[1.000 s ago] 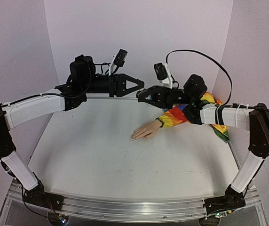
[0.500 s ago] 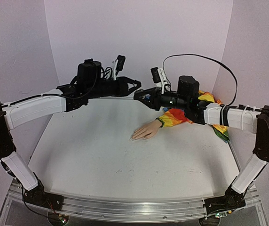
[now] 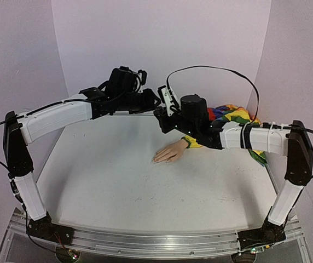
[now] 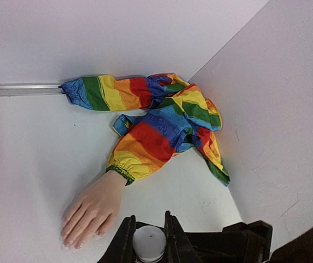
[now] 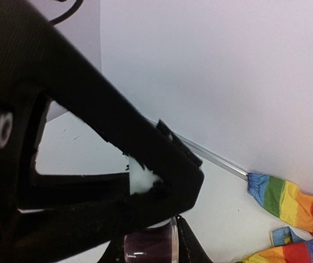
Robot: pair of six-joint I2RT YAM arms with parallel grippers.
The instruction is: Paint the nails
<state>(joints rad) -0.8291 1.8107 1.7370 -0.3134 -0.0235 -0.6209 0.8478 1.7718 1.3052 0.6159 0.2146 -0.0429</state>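
Top external view: a white surface [image 3: 118, 181] is seen between pale walls, and the two arms are bent in from the near edge so that they meet above its far middle. The left arm [image 3: 58, 116] is brought in from the left, the right arm [image 3: 255, 139] from the right. A rainbow-striped sleeve [image 4: 151, 139] is bunched in the far right corner, against the wall. From its cuff a pale peach mannequin hand [image 3: 170, 152] is laid flat on the surface, palm down, its fingers pointed leftward. In the right wrist view a small dark purple bottle [image 5: 150, 244] is pinched between the right jaws. Just above it, a white cap [image 4: 149, 243] is gripped by the left jaws, which are pressed onto its sides. Whether the cap is joined to the bottle cannot be told. The nails [image 4: 71, 243] are found at the tips of the mannequin hand's fingers, low against the surface and apart from both sets of jaws; their colours are too small to be told.
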